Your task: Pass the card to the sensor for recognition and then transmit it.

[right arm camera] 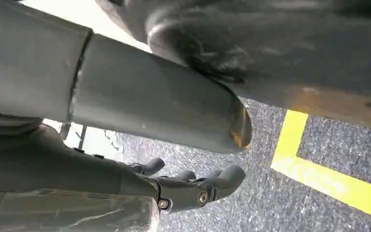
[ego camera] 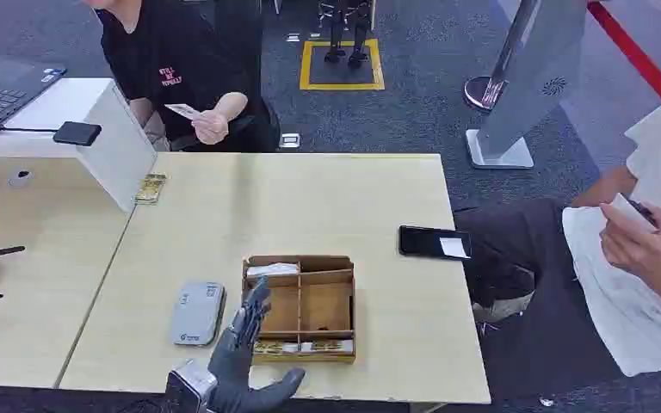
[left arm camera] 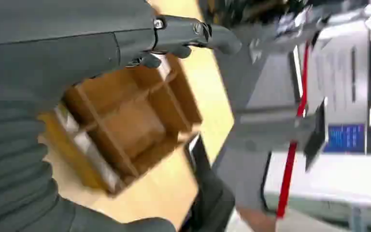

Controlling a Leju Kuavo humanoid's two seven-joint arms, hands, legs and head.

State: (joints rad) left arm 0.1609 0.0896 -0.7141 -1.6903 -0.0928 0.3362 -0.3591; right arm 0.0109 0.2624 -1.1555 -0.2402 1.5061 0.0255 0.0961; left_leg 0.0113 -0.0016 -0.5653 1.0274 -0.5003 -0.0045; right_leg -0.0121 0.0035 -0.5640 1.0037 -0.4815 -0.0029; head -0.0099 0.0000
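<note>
The left hand (ego camera: pixel 245 348) is seen low in the centre of the head view, fingers spread wide and pointed up the frame, thumb thrown out toward the lower right; nothing is held. It hangs at the left wall of the wooden divider box (ego camera: pixel 299 307), fingertips over the box's left compartments, and whether the box is being touched cannot be told.

Cards are kept in that box: a pale stack (ego camera: pixel 272 269) in the far-left compartment, and a row of printed cards (ego camera: pixel 301 347) along the near strip. In the left wrist view the box (left arm camera: pixel 125 130) is caught close under the outstretched fingers (left arm camera: pixel 193 34), with the pale cards' edges (left arm camera: pixel 84 145) standing in their slot. The grey sensor (ego camera: pixel 198 313) lies flat on the table (ego camera: pixel 310 198) just left of the box, beside the hand.

The right hand (right arm camera: pixel 188 186) is shown in its own wrist view hanging over grey carpet near a yellow floor line (right arm camera: pixel 328 179), fingers held open, nearly straight, and nothing visible in them.

The pick looks not yet made. Trouble can be expected at the grasp: the cards sit tight and thin in narrow slots, so several could be pinched at once, or an edge could slip out. The light box could be shoved across the table if its wall is caught by a finger. The sensor lies close enough to be knocked by the wrist. At the handover, a person at upper left (ego camera: pixel 181 60) and another at the right edge (ego camera: pixel 645 249) are seated, so the card could be offered the wrong way.
</note>
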